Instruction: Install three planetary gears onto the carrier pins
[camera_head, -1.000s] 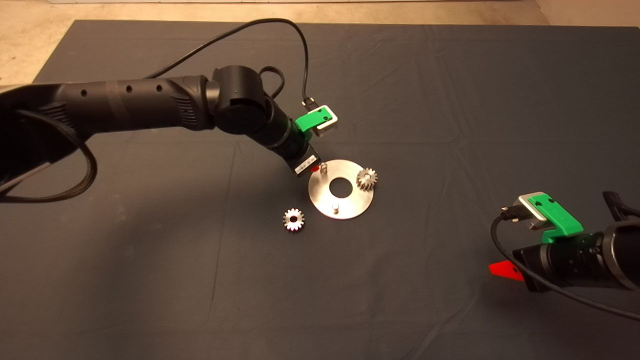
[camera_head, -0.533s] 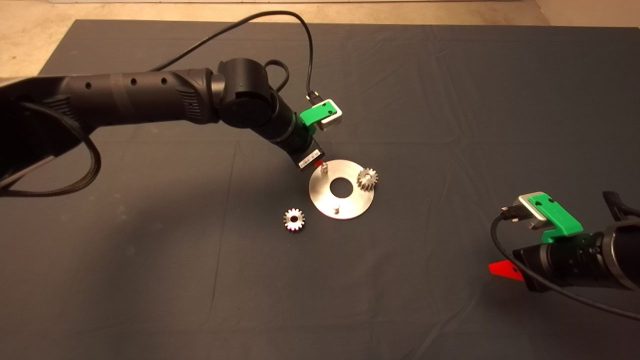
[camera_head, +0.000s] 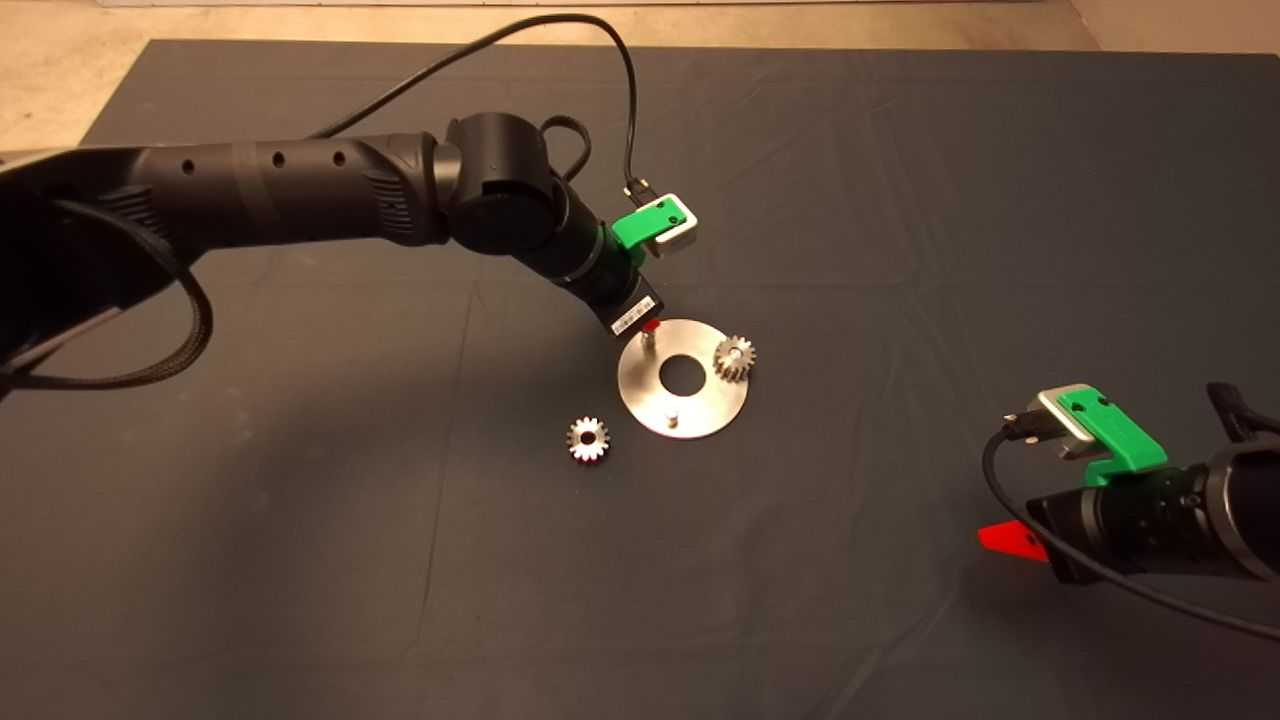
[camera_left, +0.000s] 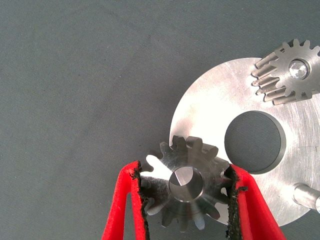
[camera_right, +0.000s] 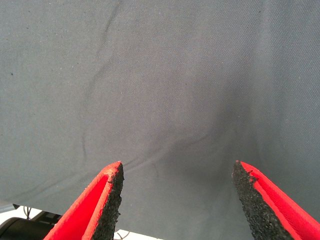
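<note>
1. One gear (camera_left: 186, 187) is clamped between the pads of the left claw (camera_left: 186, 192); through its centre hole the top of a pin (camera_head: 647, 337) is seen, so bore and pin are judged near in line, the pin axis upright beneath the gear.
2. The disc (camera_left: 227, 100) lies on the mat (camera_head: 900, 200) of the worktop, under and just beyond the held gear.
3. A second gear (camera_left: 290, 72) is already seated on a far pin; a bare third pin (camera_left: 306, 195) stands at the disc's edge.
4. A third gear (camera_head: 588, 439) lies flat on the mat, just beside the disc and nearer the left arm.
5. The right claw (camera_right: 176, 197) is held wide and empty at the lower right, well apart from the disc.
6. A straight descent along the pin is judged the coming move.
</note>
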